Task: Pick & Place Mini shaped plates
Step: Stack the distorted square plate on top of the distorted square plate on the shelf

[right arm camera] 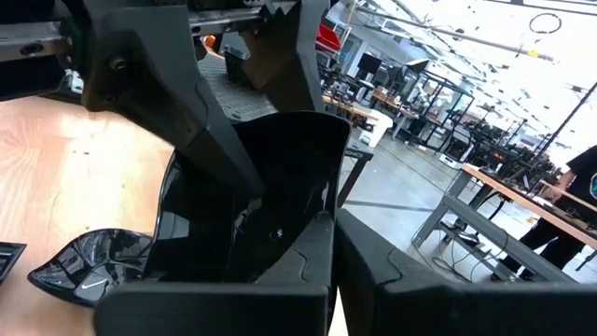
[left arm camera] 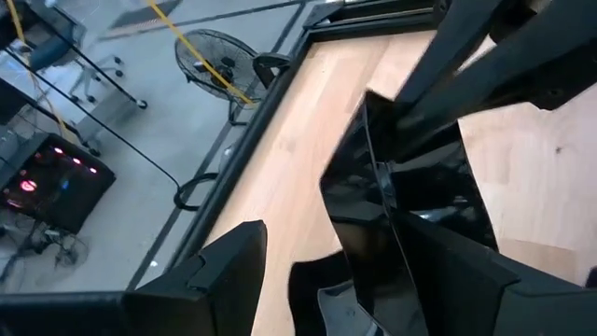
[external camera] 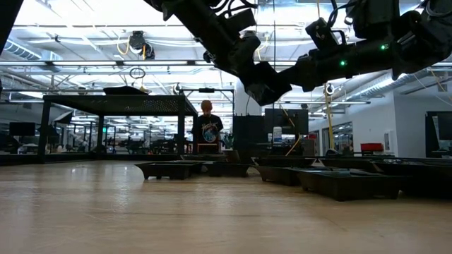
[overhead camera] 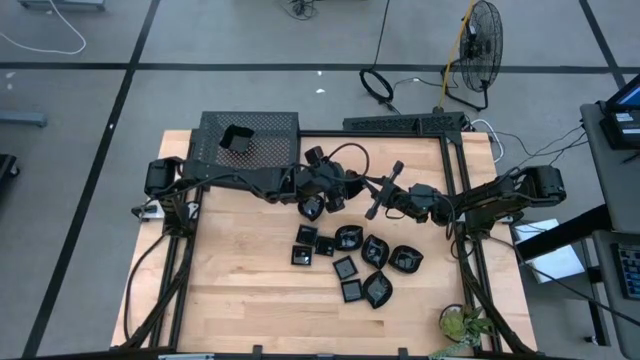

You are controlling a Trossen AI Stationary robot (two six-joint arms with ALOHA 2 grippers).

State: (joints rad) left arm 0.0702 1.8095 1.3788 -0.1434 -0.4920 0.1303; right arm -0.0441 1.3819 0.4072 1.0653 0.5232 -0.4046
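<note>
Above the middle of the table my two grippers meet at one glossy black mini plate point(right arm camera: 270, 187). My right gripper point(right arm camera: 331, 257) is shut on it. My left gripper point(left arm camera: 340, 275) is open, with one finger point(left arm camera: 219, 280) well off the plate point(left arm camera: 401, 201) and the other point(left arm camera: 457, 271) close beside it. Several more mini plates point(overhead camera: 350, 255) lie flat on the wood below and toward the near edge. A leaf-like one point(right arm camera: 89, 266) shows in the right wrist view. One more plate point(overhead camera: 235, 140) sits on the mesh rack point(overhead camera: 270, 130). My right gripper pinches the plate's rim point(right arm camera: 312, 215) between its two shut fingers, coming level from the table's right side. The plate stands on edge ahead of the fingers, lifted clear of the table. My left gripper: one finger is close against the plate; whether it touches I cannot tell.
The black mesh rack stands at the far left corner. A black frame rail point(overhead camera: 455, 170) runs along the far and right edges. A green plant point(overhead camera: 465, 325) sits at the near right corner. A person point(external camera: 207, 125) stands beyond the table. Bare wood point(overhead camera: 240, 270) lies at the near left.
</note>
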